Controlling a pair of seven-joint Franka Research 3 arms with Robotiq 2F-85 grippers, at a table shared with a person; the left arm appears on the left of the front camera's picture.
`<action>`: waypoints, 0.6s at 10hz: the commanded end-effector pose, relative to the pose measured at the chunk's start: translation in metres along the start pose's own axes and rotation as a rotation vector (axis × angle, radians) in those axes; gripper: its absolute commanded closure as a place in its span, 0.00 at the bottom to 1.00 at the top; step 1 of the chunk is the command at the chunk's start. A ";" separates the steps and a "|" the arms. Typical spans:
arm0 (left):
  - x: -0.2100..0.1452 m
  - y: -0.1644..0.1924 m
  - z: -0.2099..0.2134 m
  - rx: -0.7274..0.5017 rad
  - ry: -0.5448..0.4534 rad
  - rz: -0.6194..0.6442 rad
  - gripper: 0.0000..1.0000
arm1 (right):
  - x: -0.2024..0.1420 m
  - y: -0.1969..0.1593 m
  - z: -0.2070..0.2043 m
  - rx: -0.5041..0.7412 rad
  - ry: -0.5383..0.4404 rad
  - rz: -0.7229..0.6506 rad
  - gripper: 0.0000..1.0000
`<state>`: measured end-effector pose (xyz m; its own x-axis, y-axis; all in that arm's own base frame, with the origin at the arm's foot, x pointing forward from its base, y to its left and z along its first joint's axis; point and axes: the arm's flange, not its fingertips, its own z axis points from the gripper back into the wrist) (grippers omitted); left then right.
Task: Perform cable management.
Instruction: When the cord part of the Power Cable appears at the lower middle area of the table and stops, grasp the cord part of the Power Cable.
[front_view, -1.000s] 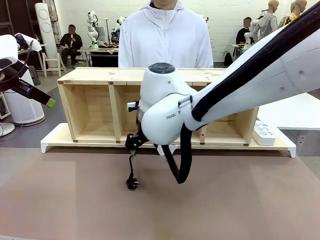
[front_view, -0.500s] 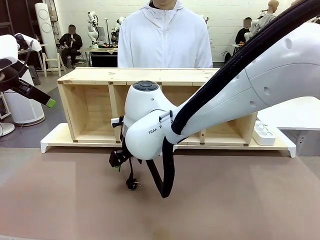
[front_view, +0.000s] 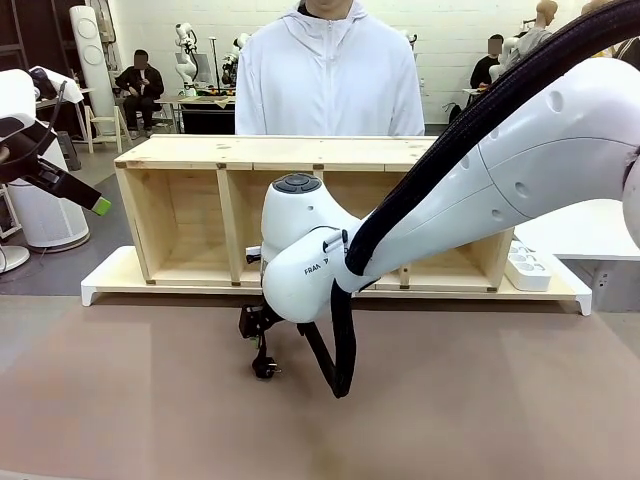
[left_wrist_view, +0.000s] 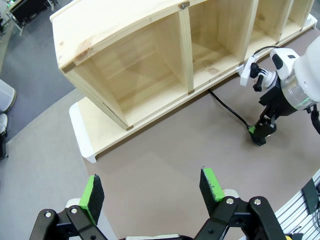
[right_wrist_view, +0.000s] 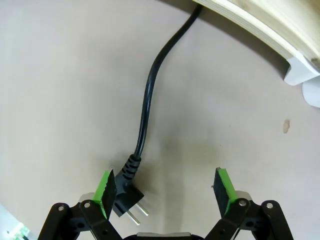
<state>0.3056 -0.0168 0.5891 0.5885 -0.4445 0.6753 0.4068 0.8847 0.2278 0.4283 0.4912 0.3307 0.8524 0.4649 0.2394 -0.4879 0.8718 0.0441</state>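
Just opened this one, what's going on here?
The right gripper is low over the table, jaws open. The plug of the cable lies close by one finger, not yet gripped. The cable runs back toward the wooden shelf. The left gripper hangs open off to the side, holding nothing. A person stands behind the shelf.
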 end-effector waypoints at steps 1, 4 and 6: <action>0.000 0.001 0.000 -0.003 0.001 0.006 0.00 | 0.007 0.014 -0.006 -0.032 -0.018 -0.052 0.00; 0.000 0.001 0.000 -0.003 0.001 0.006 0.00 | 0.003 0.017 -0.008 -0.049 -0.003 -0.086 0.00; 0.000 0.001 0.000 -0.003 0.001 0.006 0.00 | 0.004 0.015 -0.013 -0.054 0.022 -0.116 0.00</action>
<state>0.3056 -0.0168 0.5891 0.5886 -0.4445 0.6753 0.4068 0.8847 0.2278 0.4249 0.5010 0.3249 0.8930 0.3930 0.2195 -0.4127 0.9095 0.0505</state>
